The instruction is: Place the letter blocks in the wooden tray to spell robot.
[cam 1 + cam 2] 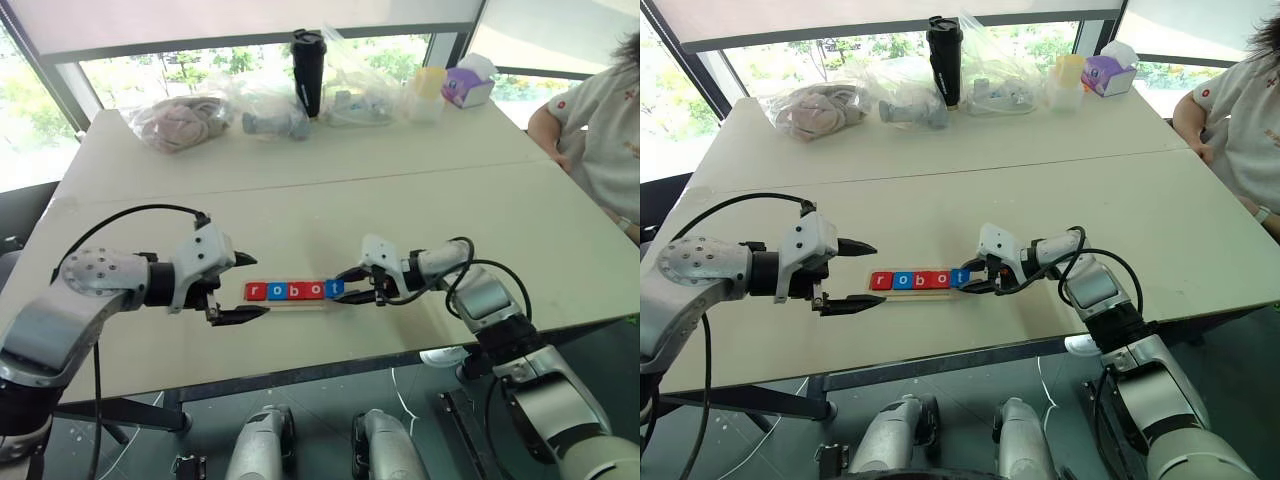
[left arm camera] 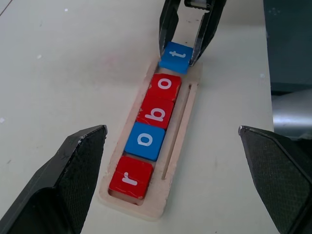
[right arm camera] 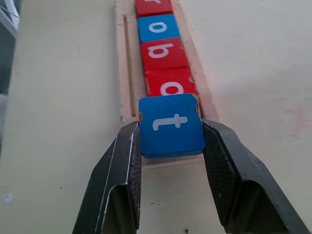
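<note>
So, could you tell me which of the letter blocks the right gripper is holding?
The blue t block, gripped by the right gripper at the tray's end; the other four lie untouched.

Bright, even daylight; image quality good.
Light enters through the windows [image 1: 200, 65] along the frame's top, slightly overexposed. The table [image 1: 420, 205] shows soft shadows only; black fingers [image 2: 63, 180] blur at lower corners.

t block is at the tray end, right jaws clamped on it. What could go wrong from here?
1. The blue t block looks raised over the wooden tray end rim, not seated; releasing now may leave it tilted.
2. Pushing it in could shove the red o block and the row.
3. The right gripper retreating might drag the t back out.
</note>
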You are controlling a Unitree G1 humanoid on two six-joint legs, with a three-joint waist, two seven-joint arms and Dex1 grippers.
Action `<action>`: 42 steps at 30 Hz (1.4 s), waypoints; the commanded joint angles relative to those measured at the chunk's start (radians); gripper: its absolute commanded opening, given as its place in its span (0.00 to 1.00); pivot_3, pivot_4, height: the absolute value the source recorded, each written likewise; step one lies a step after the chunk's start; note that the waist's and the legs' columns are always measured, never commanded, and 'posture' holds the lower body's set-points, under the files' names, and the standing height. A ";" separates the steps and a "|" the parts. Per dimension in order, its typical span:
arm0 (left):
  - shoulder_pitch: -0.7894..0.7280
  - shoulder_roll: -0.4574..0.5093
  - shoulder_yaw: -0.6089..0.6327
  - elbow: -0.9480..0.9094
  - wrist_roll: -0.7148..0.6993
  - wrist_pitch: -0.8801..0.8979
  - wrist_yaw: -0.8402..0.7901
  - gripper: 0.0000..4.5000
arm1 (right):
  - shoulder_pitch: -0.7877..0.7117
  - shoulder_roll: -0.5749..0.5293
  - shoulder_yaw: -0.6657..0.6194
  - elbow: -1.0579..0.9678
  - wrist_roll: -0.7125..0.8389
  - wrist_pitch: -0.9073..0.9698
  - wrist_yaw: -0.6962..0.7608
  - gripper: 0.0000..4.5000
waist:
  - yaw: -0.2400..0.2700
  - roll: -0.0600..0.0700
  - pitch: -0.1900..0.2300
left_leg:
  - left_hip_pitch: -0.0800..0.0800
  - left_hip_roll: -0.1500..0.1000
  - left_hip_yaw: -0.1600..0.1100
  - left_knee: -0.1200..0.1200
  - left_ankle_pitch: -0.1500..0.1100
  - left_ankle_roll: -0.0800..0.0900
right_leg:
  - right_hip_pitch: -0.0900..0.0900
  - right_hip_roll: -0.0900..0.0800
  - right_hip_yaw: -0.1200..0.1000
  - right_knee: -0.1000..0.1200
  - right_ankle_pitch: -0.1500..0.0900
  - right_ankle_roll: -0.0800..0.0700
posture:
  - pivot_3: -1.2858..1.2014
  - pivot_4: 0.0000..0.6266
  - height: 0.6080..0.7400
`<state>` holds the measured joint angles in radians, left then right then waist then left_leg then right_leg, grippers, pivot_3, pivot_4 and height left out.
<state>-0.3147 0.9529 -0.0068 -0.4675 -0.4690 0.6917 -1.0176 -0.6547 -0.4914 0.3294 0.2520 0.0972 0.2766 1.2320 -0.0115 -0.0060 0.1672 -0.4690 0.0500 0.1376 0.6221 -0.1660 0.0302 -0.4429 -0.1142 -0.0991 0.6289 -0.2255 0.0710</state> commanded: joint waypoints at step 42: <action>0.014 -0.070 0.080 0.033 -0.037 -0.009 0.067 1.00 | -0.059 0.026 -0.211 -0.282 0.145 0.243 -0.132 0.79 | 0.002 0.000 0.000 | -0.001 0.001 0.000 0.000 0.000 0.000 | -0.001 0.000 0.000 0.000 0.000 0.000 | 0.52 0.24 1.00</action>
<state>-0.3055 0.8806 0.0070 -0.4330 -0.4760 0.6875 -0.9539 -0.7201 -0.4455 0.1811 0.0543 0.1950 0.4656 1.1344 -0.0090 -0.0058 0.1674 -0.4704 0.0505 0.1373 0.6218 -0.1660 0.0302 -0.4440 -0.1145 -0.0991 0.6291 -0.2255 0.0710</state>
